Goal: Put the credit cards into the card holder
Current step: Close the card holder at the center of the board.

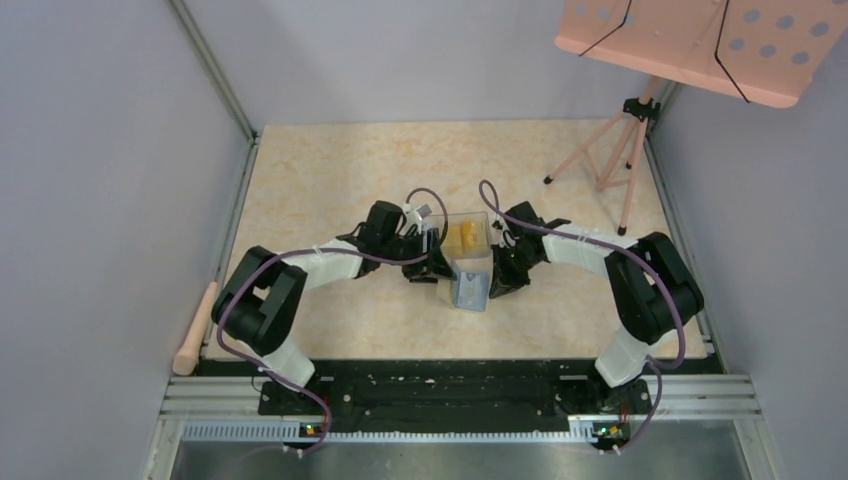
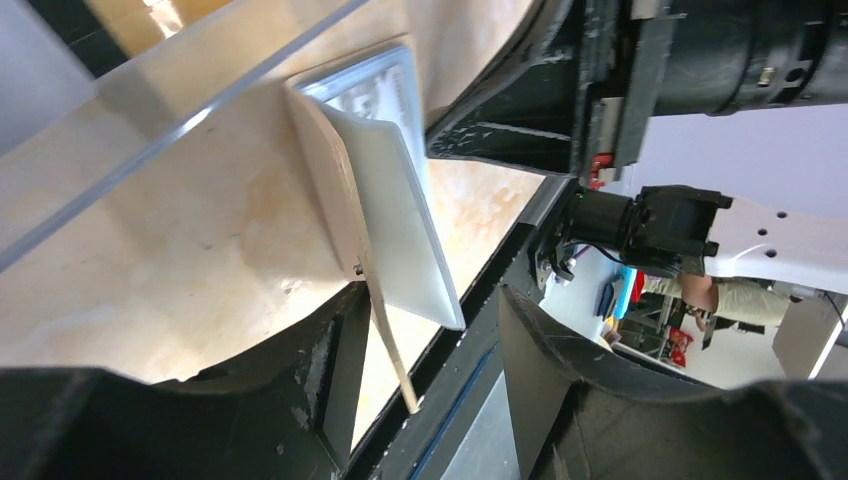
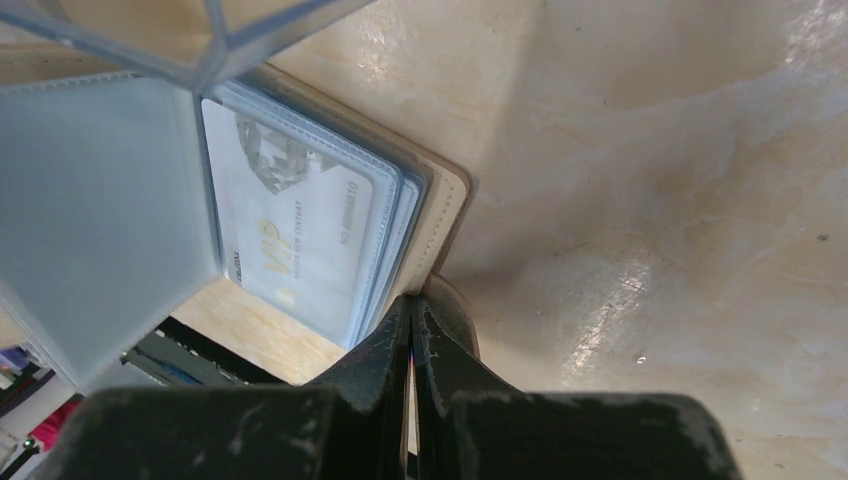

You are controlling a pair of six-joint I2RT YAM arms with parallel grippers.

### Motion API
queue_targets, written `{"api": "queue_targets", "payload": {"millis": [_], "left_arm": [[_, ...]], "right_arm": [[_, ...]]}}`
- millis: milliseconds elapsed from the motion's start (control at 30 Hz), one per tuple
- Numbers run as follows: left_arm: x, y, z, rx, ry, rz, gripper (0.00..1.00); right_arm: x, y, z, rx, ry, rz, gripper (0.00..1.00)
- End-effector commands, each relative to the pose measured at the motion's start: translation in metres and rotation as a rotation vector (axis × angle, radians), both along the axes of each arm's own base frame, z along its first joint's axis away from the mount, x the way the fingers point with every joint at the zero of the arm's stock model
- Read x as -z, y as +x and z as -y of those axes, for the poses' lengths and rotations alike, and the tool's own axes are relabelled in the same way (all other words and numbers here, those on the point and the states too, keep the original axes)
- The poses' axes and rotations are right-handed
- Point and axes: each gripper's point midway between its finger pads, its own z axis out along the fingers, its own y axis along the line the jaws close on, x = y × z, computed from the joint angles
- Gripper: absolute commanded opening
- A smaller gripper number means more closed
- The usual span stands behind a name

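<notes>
Right wrist: pin the holder [image 3: 448,210]

Right gripper [image 3: 412,335] is shut, tips at the holder's beige edge. Left gripper [image 2: 425,340] gapes astride its raised flap. Swing it over to close the holder on the card inside. Yellow cards [image 1: 460,238] sit in the box [image 1: 481,224] just beyond.

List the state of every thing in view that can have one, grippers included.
card holder: open, clear pockets fanned out.
pale card: tucked in one of the holder's pockets.
credit cards: yellow, lying inside the clear box.
clear box: standing on the table, cards inside.
left gripper: open, the holder's cover edge between its fingers.
right gripper: shut, tips at the holder's edge.
</notes>
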Motion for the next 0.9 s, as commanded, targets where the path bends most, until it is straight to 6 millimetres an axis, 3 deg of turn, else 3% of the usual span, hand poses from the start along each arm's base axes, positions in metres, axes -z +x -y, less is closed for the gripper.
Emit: {"api": "queue_targets", "payload": {"millis": [0,267,467,733,867], "left_arm": [[-0.035,0.008,0.025,0.053,-0.083,0.102,0.54],[-0.020,0.000,0.063,0.145,-0.050,0.076,0.53],[0.010,0.006,0.059,0.153,0.063,0.045,0.50],[0.028,0.000,0.064,0.197,0.078,0.003,0.41],[0.039,0.000,0.061,0.200,0.157,-0.013,0.30]], "right_arm": [[0.016,0.000,0.005,-0.016,-0.037,-0.010,0.00],[0.008,0.001,-0.001,-0.024,-0.001,0.002,0.00],[-0.013,0.008,0.003,-0.016,0.010,0.050,0.00],[-0.050,0.021,0.008,0.021,0.045,0.128,0.00],[-0.058,0.029,0.003,0.019,0.066,0.142,0.00]]}}
